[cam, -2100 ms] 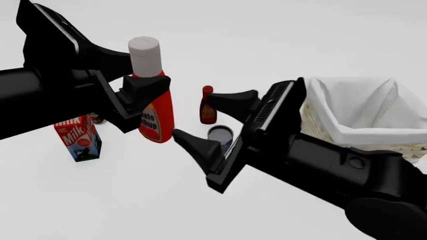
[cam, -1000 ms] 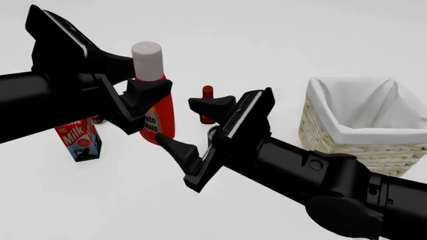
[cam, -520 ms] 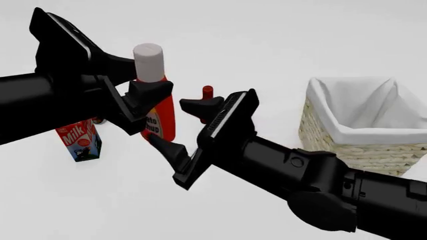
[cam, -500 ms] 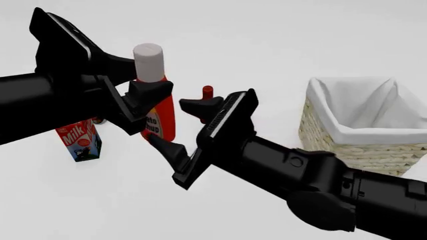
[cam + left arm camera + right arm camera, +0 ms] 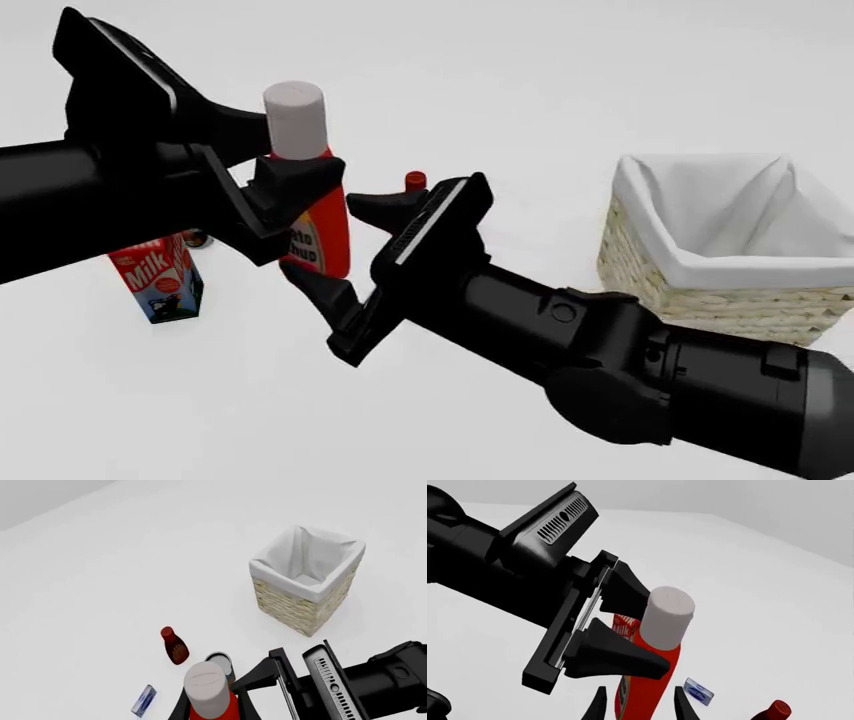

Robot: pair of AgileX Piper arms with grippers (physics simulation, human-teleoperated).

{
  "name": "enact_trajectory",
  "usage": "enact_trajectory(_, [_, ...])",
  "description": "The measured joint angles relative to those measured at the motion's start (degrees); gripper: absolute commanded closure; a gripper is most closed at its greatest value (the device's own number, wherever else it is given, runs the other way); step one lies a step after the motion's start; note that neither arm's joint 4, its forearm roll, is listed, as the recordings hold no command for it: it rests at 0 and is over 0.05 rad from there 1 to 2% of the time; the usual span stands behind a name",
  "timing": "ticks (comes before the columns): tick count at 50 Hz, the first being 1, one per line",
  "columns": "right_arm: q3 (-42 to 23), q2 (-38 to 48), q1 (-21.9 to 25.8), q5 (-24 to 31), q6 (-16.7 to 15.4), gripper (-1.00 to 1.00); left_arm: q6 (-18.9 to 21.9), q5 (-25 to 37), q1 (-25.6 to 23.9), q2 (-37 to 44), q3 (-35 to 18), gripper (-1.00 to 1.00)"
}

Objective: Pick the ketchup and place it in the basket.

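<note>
Two bits of print I can read from my side.
The red, white and blue carton point(image 5: 158, 280) on the table to my left says "Milk" in white. The ketchup point(image 5: 314, 225) in my left claw point(image 5: 260, 172) shows only dark fragments on its yellow-white label, roughly "ato" over "hup"; the rest is hidden.

Left arm comes in from the left edge of the front view, and the left gripper point(image 5: 267, 165) is clamped on the ketchup point(image 5: 318, 225), a finger either side just under the cap. Right arm stretches up diagonally from the lower right, its right gripper point(image 5: 343, 246) spread wide, fingers either side of the bottle's lower body.
</note>
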Motion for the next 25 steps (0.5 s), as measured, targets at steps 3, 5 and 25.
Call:
enact_trajectory(3, [-0.34,0.46,-0.15,-0.15,-0.03,-1.00,-0.01,0.09,0.02,0.00,-0.12,1.00])
enact_trajectory(5, [-0.60,0.80,-0.27,-0.25,-0.01,-1.00,-0.02,0.13,0.04,-0.01,-0.19,1.00])
enact_trajectory(25, [-3.24,4.13,-1.72,-0.95,1.16,1.00,-0.60,0.14,0.68,-0.35,-0.54,1.00])
